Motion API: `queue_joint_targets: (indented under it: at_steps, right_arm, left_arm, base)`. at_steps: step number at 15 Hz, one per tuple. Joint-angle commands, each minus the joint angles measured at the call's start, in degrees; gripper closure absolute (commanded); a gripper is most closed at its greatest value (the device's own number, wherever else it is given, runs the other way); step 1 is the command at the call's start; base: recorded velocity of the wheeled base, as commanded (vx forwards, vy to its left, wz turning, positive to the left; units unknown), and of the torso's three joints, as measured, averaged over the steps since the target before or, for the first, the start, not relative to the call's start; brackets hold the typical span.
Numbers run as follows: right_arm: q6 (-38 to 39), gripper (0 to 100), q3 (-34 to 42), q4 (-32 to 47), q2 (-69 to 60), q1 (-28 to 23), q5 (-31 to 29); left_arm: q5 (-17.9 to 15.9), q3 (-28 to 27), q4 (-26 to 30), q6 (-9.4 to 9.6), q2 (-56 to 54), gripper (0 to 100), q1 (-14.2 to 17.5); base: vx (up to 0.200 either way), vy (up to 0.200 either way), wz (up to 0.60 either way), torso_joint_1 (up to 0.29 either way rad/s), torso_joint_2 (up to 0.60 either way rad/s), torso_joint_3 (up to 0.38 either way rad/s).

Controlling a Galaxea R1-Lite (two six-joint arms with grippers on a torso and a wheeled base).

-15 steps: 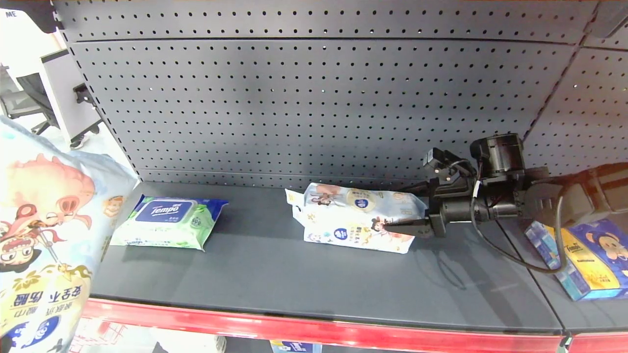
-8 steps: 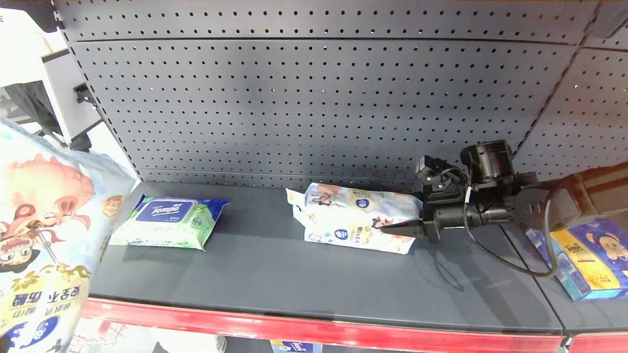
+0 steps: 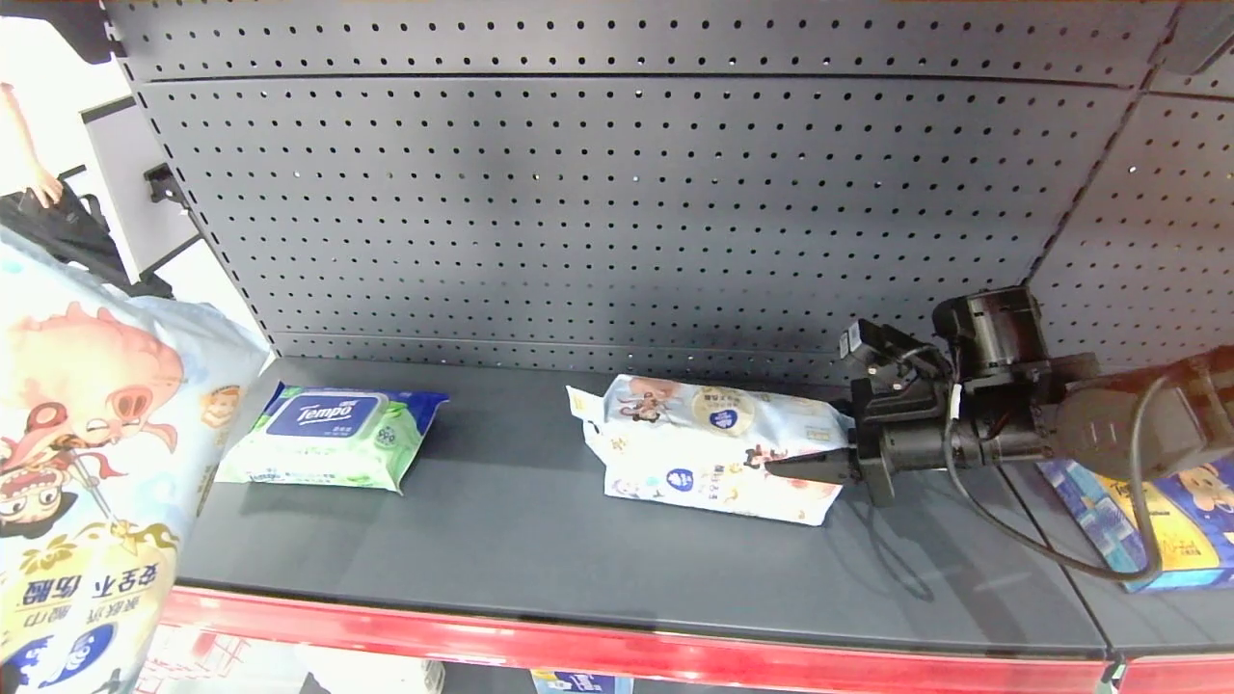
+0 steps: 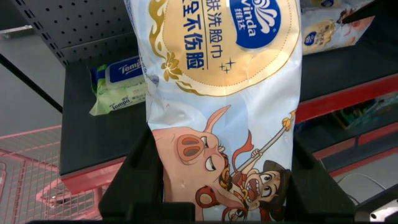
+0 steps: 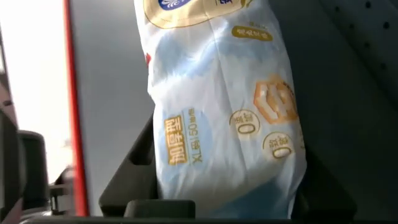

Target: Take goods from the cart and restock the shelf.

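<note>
The soft white-and-pale-blue plastic pack with cartoon print (image 3: 704,448) lies flat on the dark grey shelf with the red front lip (image 3: 540,549). The end nearest my right claw (image 3: 795,461) is pinched between that claw's fingers. Over the last second I slid it a little toward the shelf's front and toward my right, having only just closed that claw on it. I judge I am squaring it up before release. Well past that claw's fingertips lies a green-and-blue soft pack of wipes (image 3: 328,439), and behind its wrist sits a blue-and-yellow tissue box (image 3: 1186,525). My left claw (image 4: 227,186) is clamped on a second, like-printed plastic pack (image 4: 224,93), held off the shelf's left end, probably next to go.
</note>
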Motion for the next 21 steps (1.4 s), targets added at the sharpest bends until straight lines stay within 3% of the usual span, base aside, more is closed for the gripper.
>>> queue_joint_targets:
  at_steps: [1, 6, 21]
  right_arm:
    - [-0.1, 100, 5.1, -0.1, -5.7, 0.6, 0.2]
    - [-3.7, 100, 16.0, -0.2, -10.0, 1.9, 0.6]
    - [-6.2, 100, 19.6, -0.1, -10.2, 3.6, 1.0]
  left_arm:
    - [0.0, 0.0, 0.0, 0.01, 0.0, 100, 0.0]
    - [-0.2, 0.0, 0.0, -0.78, 0.0, 100, -0.1]
    - [-0.2, -0.1, -0.1, -0.78, -0.2, 100, -0.1]
  base:
    - [0.000, 0.000, 0.00, 0.000, 0.00, 0.000]
    - [0.000, 0.000, 0.00, 0.000, 0.00, 0.000]
    - [0.000, 0.000, 0.00, 0.000, 0.00, 0.000]
